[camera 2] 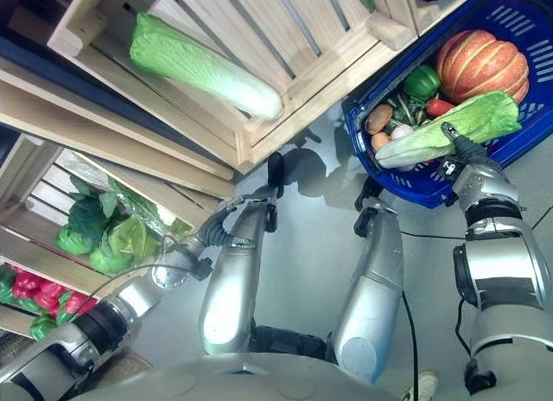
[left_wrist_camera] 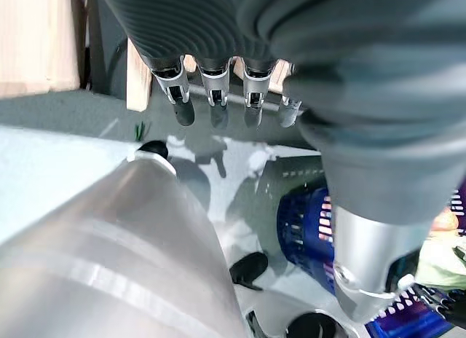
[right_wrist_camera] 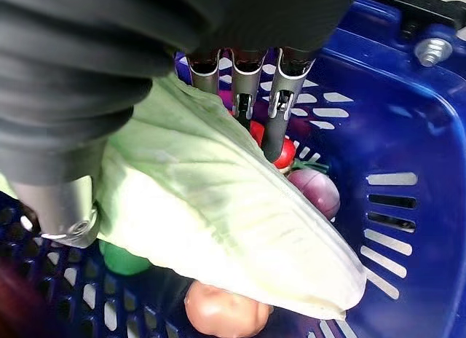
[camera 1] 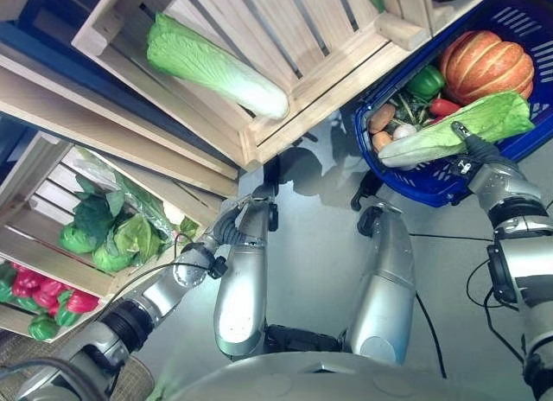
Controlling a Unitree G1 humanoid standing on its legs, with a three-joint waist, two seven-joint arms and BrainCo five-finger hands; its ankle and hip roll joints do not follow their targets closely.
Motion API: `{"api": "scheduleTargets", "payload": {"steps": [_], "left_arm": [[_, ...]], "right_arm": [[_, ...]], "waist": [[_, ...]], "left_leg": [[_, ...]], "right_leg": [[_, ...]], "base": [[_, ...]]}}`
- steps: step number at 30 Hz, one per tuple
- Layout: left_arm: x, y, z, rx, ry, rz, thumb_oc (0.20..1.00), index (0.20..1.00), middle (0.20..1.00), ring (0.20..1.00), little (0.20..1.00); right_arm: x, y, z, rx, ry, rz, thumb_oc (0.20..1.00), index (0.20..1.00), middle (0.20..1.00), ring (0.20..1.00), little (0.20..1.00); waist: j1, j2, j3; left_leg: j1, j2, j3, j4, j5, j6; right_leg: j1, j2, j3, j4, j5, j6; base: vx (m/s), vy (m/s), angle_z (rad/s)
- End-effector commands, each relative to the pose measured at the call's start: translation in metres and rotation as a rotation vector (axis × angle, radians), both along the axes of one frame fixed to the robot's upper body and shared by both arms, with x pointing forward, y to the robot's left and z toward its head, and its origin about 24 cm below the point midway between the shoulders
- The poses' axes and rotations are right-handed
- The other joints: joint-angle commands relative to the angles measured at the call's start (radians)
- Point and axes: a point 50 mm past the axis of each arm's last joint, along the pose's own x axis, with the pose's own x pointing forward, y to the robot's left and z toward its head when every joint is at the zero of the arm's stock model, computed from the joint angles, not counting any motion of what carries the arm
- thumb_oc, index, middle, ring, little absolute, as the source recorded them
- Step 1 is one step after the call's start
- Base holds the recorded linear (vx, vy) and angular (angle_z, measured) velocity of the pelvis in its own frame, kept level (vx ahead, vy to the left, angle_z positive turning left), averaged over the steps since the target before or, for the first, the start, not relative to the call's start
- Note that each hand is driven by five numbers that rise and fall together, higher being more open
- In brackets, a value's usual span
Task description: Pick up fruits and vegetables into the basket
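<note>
While the right robot hand (camera 1: 478, 148) rests over the near rim of the blue basket (camera 1: 518, 21), its thumb lies over the top of a long pale-green cabbage (camera 1: 449, 129) and its fingers reach down along the cabbage's near side. The cabbage is inside the basket, lying across the other produce there: an orange pumpkin (camera 1: 486, 66) at the far side of the basket, a green pepper (camera 1: 426, 81), a red pepper (camera 1: 443, 106), a purple onion (right_wrist_camera: 314, 191) and brown potatoes (camera 1: 380, 118). Beside the basket, a second long cabbage (camera 1: 216, 64) lies in a slatted wooden crate (camera 1: 285, 47). Further from the basket, another crate (camera 1: 39, 202) holds leafy greens (camera 1: 112, 237), with red peppers (camera 1: 52, 293) just beyond them. The left robot hand (left_wrist_camera: 218, 97) hangs low, well away from the basket, with its fingers loosely extended and nothing in them.
</note>
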Motion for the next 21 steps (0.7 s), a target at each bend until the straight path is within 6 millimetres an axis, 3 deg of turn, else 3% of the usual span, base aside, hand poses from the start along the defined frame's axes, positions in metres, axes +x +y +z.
{"api": "scheduleTargets", "payload": {"steps": [1,4,5,6,7,13,14,21], "left_arm": [[-0.018,-0.017,0.002,-0.018,-0.078,-0.083,1.000,1.000,1.000,1.000,1.000],[-0.012,-0.020,0.019,-0.013,-0.209,-0.082,1.000,1.000,1.000,1.000,1.000],[-0.007,-0.021,0.031,-0.025,-0.289,-0.075,1.000,1.000,1.000,1.000,1.000],[-0.006,-0.021,0.035,-0.030,-0.312,-0.075,1.000,1.000,1.000,1.000,1.000],[-0.002,-0.023,0.050,-0.051,-0.398,-0.074,1.000,1.000,1.000,1.000,1.000],[0.004,-0.031,0.097,-0.123,-0.683,-0.101,1.000,1.000,1.000,1.000,1.000],[0.005,-0.032,0.112,-0.134,-0.768,-0.103,1.000,1.000,1.000,1.000,1.000],[0.007,-0.027,0.149,-0.060,-1.053,-0.065,1.000,1.000,1.000,1.000,1.000]], "right_arm": [[-0.029,-0.036,-0.006,-0.091,0.123,-0.084,0.200,0.200,0.200,0.200,0.200],[-0.031,-0.037,-0.010,-0.104,0.147,-0.130,0.200,0.200,0.200,0.200,0.200],[-0.034,-0.038,-0.013,-0.113,0.161,-0.173,0.915,0.915,0.915,0.915,0.915],[-0.034,-0.038,-0.014,-0.112,0.165,-0.186,0.915,0.915,0.915,0.915,0.915],[-0.036,-0.038,-0.017,-0.106,0.169,-0.226,1.000,1.000,1.000,1.000,1.000],[-0.037,-0.037,-0.019,-0.171,0.112,-0.340,1.000,1.000,1.000,1.000,1.000],[-0.034,-0.034,-0.018,-0.210,0.079,-0.350,1.000,1.000,1.000,1.000,1.000],[-0.028,-0.009,-0.028,-0.328,-0.029,-0.272,1.000,1.000,1.000,1.000,1.000]], "waist": [[-0.011,0.105,-0.045],[-0.008,0.110,-0.045],[-0.006,0.112,-0.045],[-0.006,0.112,-0.045],[-0.004,0.114,-0.045],[-0.002,0.119,-0.045],[-0.005,0.117,-0.045],[-0.041,0.093,-0.045]], "left_leg": [[-0.053,-0.005,0.030,0.040,-0.093,0.087],[-0.076,-0.008,0.023,0.064,-0.103,0.094],[-0.084,-0.010,0.021,0.073,-0.107,0.097],[-0.086,-0.010,0.020,0.076,-0.107,0.098],[-0.092,-0.013,0.017,0.079,-0.109,0.102],[-0.083,-0.020,0.011,0.073,-0.110,0.104],[-0.068,-0.022,0.013,0.063,-0.108,0.103],[0.006,-0.017,0.027,0.011,-0.096,0.090]], "right_leg": [[-0.010,0.019,-0.010,0.097,-0.113,0.040],[-0.034,0.018,-0.003,0.118,-0.119,0.037],[-0.044,0.018,0.002,0.126,-0.119,0.038],[-0.046,0.018,0.002,0.127,-0.118,0.039],[-0.052,0.019,0.004,0.128,-0.117,0.039],[-0.043,0.024,0.009,0.117,-0.109,0.039],[-0.029,0.027,0.008,0.102,-0.102,0.043],[0.042,0.043,0.013,0.048,-0.089,0.050]], "base": [[0.00,0.000,0.00],[0.01,-0.004,0.02],[0.01,-0.014,0.05],[0.01,-0.026,0.04],[0.00,-0.025,0.04],[0.00,-0.007,0.01],[0.00,0.000,0.00],[-0.01,0.034,-0.01]]}}
